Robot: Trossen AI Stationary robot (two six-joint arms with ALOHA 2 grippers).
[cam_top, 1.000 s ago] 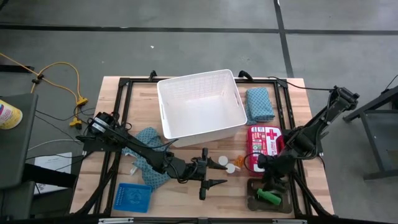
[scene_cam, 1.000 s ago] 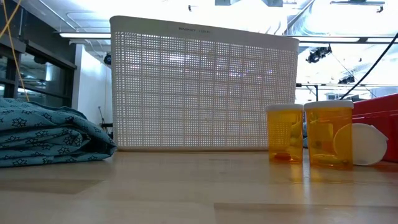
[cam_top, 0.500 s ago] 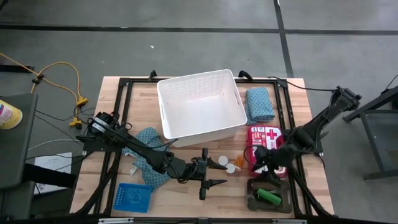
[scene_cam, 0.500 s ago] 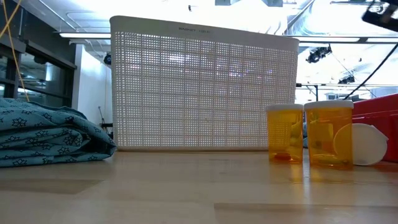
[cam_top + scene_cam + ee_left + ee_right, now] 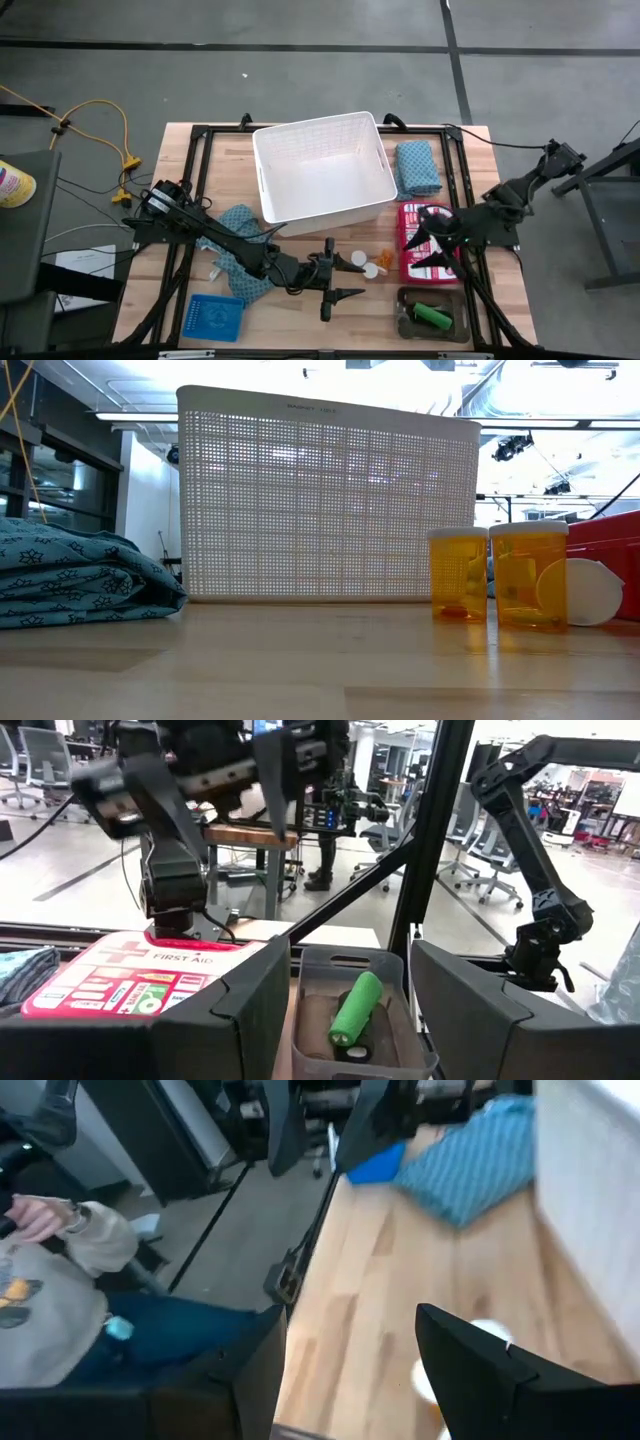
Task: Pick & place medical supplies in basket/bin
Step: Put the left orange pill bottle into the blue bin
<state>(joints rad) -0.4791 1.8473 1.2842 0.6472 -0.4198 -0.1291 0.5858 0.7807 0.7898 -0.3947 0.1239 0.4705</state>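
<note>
In the white basket (image 5: pixel 322 165) nothing lies yet; cloths, pill bottles (image 5: pixel 458 575) and caps wait on the table. Right gripper (image 5: pixel 428 240) hovers spread and empty over the first-aid kit (image 5: pixel 428 226); left gripper (image 5: pixel 343 279) rests spread.

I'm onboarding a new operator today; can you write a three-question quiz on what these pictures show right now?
1. True or false: the white basket already holds a teal cloth.
2. Multiple choice: the green piece lies in A) the blue tray, B) the grey tray, C) the white basket.
3. Fill in: the right tool hangs open above the red ____.

Key
1. False: the basket looks empty; one teal cloth lies beside it, another under the left arm.
2. B.
3. First aid kit. The left tool waits open near the table's front edge.
</note>
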